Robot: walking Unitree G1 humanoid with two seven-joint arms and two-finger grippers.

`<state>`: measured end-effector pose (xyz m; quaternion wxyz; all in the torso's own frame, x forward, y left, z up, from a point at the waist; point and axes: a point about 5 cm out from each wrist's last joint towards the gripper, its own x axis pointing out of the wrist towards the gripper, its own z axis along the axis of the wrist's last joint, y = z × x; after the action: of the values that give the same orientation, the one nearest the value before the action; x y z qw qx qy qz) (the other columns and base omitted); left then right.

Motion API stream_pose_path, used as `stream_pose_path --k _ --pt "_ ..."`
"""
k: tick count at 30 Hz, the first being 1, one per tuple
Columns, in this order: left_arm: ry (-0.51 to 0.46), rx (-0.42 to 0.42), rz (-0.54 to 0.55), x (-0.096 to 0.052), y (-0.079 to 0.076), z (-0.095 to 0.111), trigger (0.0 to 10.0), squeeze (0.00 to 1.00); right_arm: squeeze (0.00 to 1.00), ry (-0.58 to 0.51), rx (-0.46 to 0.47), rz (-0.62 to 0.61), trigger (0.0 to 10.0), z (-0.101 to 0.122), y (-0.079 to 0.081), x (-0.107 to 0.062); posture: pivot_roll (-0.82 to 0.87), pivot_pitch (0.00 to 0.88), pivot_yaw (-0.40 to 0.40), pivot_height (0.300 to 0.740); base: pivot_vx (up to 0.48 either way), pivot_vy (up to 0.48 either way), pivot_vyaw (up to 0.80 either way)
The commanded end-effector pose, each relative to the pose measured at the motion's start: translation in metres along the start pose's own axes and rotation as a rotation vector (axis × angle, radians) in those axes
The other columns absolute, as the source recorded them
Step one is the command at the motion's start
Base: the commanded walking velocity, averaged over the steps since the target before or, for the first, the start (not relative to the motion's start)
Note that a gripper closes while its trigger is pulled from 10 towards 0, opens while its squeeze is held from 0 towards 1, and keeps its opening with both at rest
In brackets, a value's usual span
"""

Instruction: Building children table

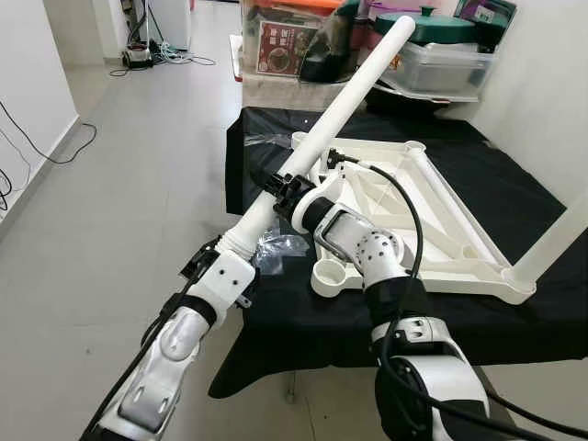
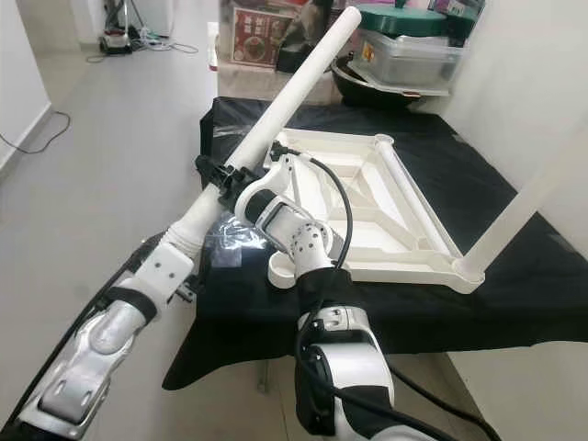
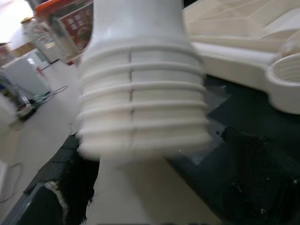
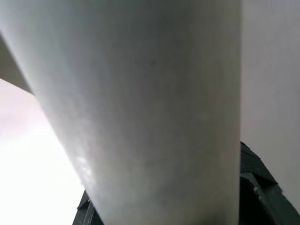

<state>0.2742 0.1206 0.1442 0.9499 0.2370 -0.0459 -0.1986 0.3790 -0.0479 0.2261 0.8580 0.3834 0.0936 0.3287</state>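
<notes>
A low surface [image 1: 276, 322] draped in matte black cloth fills the centre and right of the frame, standing on a pale, glossy tiled floor [image 1: 119, 202] with cables trailing along the white wall at upper left. Behind it, at the top, clear plastic storage boxes [image 1: 441, 64] and a green-lidded pot are stacked. On the cloth lies an upturned white plastic tabletop [image 1: 432, 220], ribbed underneath, with round sockets at its corners and one leg already upright at the right edge. A long, smooth white tube leg [image 1: 340, 101] slants from lower left to upper centre; its lower end is ringed with threads. The left claw [image 1: 220, 262] is open at that threaded end, and the right claw [image 1: 285, 191] is clamped around the tube slightly higher. Crumpled clear plastic wrap [image 1: 276, 246] lies beneath.
</notes>
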Motion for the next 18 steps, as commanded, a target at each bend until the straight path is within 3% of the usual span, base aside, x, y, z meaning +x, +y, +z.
stream_pose_path --k 1,4,5,6,8,9,11,15,16,18 --pt "-0.013 -0.052 -0.068 -0.006 -0.008 0.004 10.0 1.00 0.00 -0.083 -0.089 -0.009 0.0 0.019 -0.001 -0.003 0.15 0.000 -0.146 0.740 0.000 0.000 0.00" --pt "-0.014 -0.065 -0.079 -0.009 -0.009 0.006 10.0 1.00 0.00 -0.114 -0.149 -0.034 0.0 0.028 -0.006 -0.005 0.15 0.000 -0.150 0.740 0.000 0.000 0.00" --pt "0.007 -0.063 -0.069 -0.012 -0.010 0.004 10.0 1.00 0.00 -0.144 -0.214 -0.063 0.0 0.038 -0.011 -0.008 0.15 0.000 -0.150 0.740 0.000 0.000 0.00" --pt "0.025 -0.057 -0.067 -0.015 -0.010 0.001 10.0 0.69 0.00 -0.166 -0.275 -0.082 0.0 0.047 -0.016 -0.010 0.15 0.000 -0.152 0.740 0.000 0.000 0.00" --pt "0.038 -0.049 -0.066 -0.016 -0.010 -0.001 10.0 0.69 0.00 -0.178 -0.312 -0.092 0.0 0.052 -0.018 -0.012 0.15 0.000 -0.152 0.740 0.000 0.000 0.00" --pt "0.045 -0.050 -0.040 -0.018 -0.008 -0.003 10.0 0.00 0.00 -0.191 -0.371 -0.099 0.0 0.059 -0.021 -0.016 0.15 0.000 -0.152 0.740 0.000 0.000 0.00" --pt "0.044 -0.087 0.017 -0.025 0.001 -0.003 10.0 0.00 0.00 -0.191 -0.515 -0.098 0.0 0.070 -0.025 -0.024 0.15 0.000 -0.149 0.740 0.000 0.000 0.00" --pt "0.046 -0.130 0.056 -0.031 0.008 -0.003 10.0 0.00 0.00 -0.159 -0.591 -0.086 0.0 0.070 -0.028 -0.029 0.15 0.000 -0.150 0.740 0.000 0.000 0.00" --pt "0.051 -0.148 0.073 -0.035 0.012 -0.004 10.0 0.00 0.00 -0.111 -0.628 -0.108 3.9 0.065 -0.033 -0.031 0.15 0.000 -0.150 0.740 0.000 0.000 0.00" --pt "0.054 -0.158 0.083 -0.037 0.015 -0.005 10.0 0.00 0.00 -0.079 -0.650 -0.125 3.9 0.062 -0.037 -0.032 0.15 0.000 -0.150 0.740 0.000 0.000 0.00"
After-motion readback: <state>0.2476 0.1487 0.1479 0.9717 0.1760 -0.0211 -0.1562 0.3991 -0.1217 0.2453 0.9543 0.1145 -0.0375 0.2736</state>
